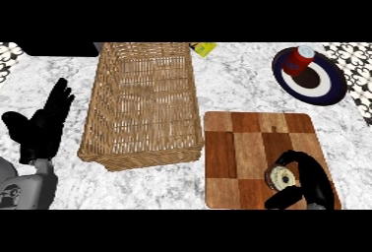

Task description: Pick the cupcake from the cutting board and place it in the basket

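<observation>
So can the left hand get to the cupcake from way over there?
Probably not easily. The left hand rests open left of the wicker basket, which stands between it and the cutting board, and the right hand is curled round the cupcake.

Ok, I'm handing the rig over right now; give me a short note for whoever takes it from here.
Left hand: open, resting at the view's left, beside the basket, holding nothing.
Right hand: fingers and thumb curled round the cupcake.
Cupcake: over the near right part of the cutting board; I cannot tell whether it is lifted off the wood.
Done: the grasp.
Left to do: lift, carry it left to the basket, and release it inside.
</observation>
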`<action>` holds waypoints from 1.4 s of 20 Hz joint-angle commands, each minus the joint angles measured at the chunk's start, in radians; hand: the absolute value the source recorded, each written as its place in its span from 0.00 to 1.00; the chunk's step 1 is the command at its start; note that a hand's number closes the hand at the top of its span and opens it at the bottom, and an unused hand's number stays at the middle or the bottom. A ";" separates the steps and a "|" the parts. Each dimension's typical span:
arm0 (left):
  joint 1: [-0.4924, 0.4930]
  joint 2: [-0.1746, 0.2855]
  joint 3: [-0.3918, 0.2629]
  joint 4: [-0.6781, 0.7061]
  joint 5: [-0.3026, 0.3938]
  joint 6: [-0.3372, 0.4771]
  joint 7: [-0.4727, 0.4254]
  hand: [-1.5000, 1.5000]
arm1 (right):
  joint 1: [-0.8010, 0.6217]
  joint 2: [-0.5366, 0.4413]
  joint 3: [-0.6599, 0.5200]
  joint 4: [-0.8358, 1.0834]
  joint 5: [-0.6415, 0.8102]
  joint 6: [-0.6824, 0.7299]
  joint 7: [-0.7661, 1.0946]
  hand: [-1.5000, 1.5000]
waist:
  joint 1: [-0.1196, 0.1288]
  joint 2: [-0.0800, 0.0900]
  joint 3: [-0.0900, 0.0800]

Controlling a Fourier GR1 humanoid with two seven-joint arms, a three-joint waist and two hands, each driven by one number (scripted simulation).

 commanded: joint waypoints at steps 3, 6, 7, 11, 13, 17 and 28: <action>0.020 -0.023 -0.019 0.005 -0.008 0.000 -0.023 0.50 | 0.098 0.135 0.164 0.022 0.031 -0.049 -0.108 1.00 | 0.009 0.016 0.030; -0.044 -0.008 -0.036 0.005 -0.006 -0.023 0.006 0.50 | 0.018 0.148 0.442 0.012 0.092 0.073 -0.159 1.00 | 0.091 0.027 0.032; -0.034 -0.021 -0.055 0.004 0.000 -0.038 0.002 0.50 | -0.001 0.148 0.501 0.004 0.100 0.112 -0.177 1.00 | 0.133 0.031 0.032; -0.043 -0.039 -0.079 0.013 -0.011 -0.039 -0.008 0.50 | -0.028 0.149 0.721 -0.006 0.041 0.095 -0.217 1.00 | 0.143 0.034 0.036; -0.059 -0.033 -0.070 0.013 -0.020 -0.022 0.004 0.50 | -0.036 0.151 0.827 -0.006 -0.004 -0.003 -0.241 1.00 | 0.125 0.030 0.038; -0.072 -0.039 -0.054 0.042 -0.021 -0.002 -0.005 0.50 | -0.014 0.152 1.027 -0.058 -0.134 -0.201 -0.291 1.00 | 0.069 0.027 0.035; -0.038 -0.024 -0.026 0.036 -0.029 0.018 0.002 0.50 | -0.242 0.153 1.237 -0.252 -0.060 -0.500 0.081 1.00 | 0.025 0.013 0.027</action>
